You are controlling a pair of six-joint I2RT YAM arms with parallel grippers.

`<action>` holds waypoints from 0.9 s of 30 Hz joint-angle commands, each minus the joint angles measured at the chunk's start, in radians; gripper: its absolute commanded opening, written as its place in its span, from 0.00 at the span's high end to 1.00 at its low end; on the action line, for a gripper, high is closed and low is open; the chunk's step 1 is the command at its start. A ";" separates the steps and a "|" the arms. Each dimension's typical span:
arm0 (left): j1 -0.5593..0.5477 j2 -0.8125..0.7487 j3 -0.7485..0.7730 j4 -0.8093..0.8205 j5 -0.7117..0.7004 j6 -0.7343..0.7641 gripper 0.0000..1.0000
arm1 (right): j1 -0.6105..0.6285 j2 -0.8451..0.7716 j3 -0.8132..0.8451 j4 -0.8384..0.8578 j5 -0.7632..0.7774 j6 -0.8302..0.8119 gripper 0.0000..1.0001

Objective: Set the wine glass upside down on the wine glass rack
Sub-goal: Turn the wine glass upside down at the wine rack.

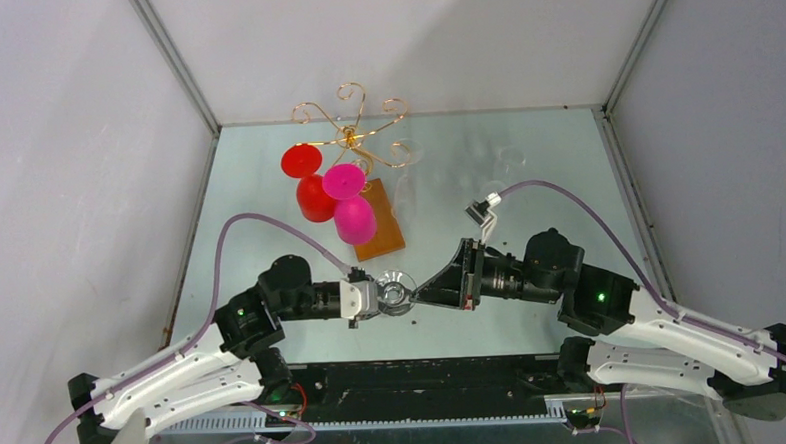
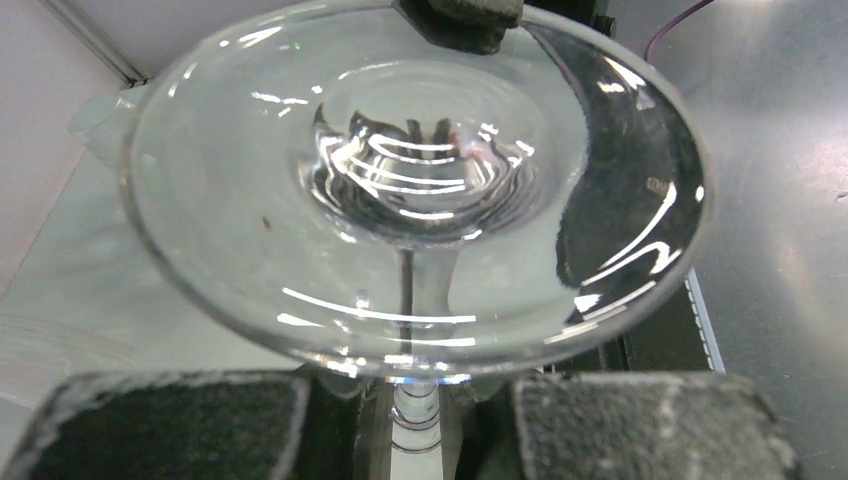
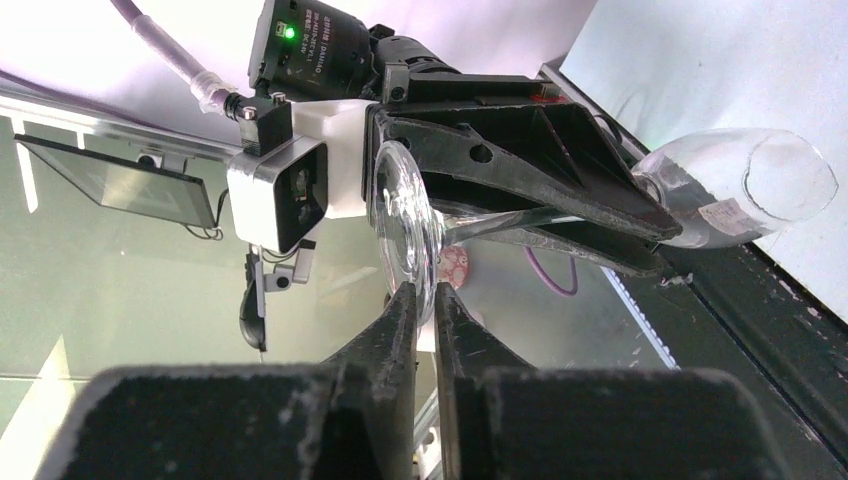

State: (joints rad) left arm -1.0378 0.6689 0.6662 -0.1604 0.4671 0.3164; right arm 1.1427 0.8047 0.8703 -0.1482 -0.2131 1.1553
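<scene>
**Right wrist view: wine glass (image 3: 405, 220) held between both pincers, lying sideways across the picture**

Its long axis runs across that view. The foot is edge-on at the left, the stem leads right, and the bowl (image 3: 740, 185) sits at the far right with its mouth opening rightward. How that axis lies against the worktop (image 1: 567, 174) I cannot tell.

The left pincer (image 3: 665, 245) is closed on the stem, one black finger on each side, tips reaching the bowl. The right pincer (image 3: 425, 300) comes in from below, its fingers drawn almost together and pinching the foot's rim.

In the top external view the glass shows as a clear disc between the two pincers, near the worktop's near edge. The wine glass rack (image 1: 350, 134) stands well apart at the far side, gold scrolls over a brown wooden base. A red glass (image 1: 315, 197) and a pink glass (image 1: 354, 221) hang on it, foot up.
</scene>
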 commanded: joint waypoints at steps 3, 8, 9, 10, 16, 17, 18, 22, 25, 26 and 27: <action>-0.009 -0.019 0.005 0.047 -0.008 0.020 1.00 | 0.005 0.023 0.042 0.044 0.015 -0.008 0.82; -0.013 -0.017 0.006 0.047 -0.008 0.020 1.00 | -0.005 0.042 0.042 0.066 -0.001 -0.003 0.63; -0.013 -0.018 0.006 0.045 -0.009 0.020 1.00 | -0.007 0.047 0.042 0.072 -0.007 -0.004 0.62; -0.013 -0.018 0.006 0.045 -0.010 0.021 1.00 | -0.009 0.049 0.042 0.079 -0.017 -0.005 0.63; -0.014 -0.029 0.006 0.033 -0.015 0.021 1.00 | -0.008 0.034 0.042 0.046 0.020 -0.001 0.85; -0.014 -0.031 0.006 0.032 -0.020 0.022 1.00 | -0.008 0.025 0.042 0.042 0.027 -0.002 0.85; -0.015 -0.035 0.006 0.029 -0.020 0.023 1.00 | -0.008 0.021 0.042 0.037 0.030 -0.004 0.85; -0.015 -0.041 0.003 0.023 -0.026 0.027 1.00 | -0.009 0.002 0.042 0.044 0.021 -0.012 0.73; -0.016 -0.039 -0.001 0.030 -0.025 0.021 1.00 | -0.005 0.001 0.042 0.070 0.006 -0.018 0.66; -0.017 -0.037 -0.001 0.033 -0.023 0.017 1.00 | -0.003 0.004 0.042 0.074 0.002 -0.018 0.65; -0.019 -0.035 0.000 0.034 -0.023 0.017 1.00 | -0.002 0.008 0.042 0.077 -0.003 -0.017 0.64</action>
State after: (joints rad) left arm -1.0473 0.6437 0.6662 -0.1768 0.4480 0.3237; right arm 1.1355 0.8204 0.8768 -0.1261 -0.2157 1.1557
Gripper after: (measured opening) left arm 0.185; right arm 0.346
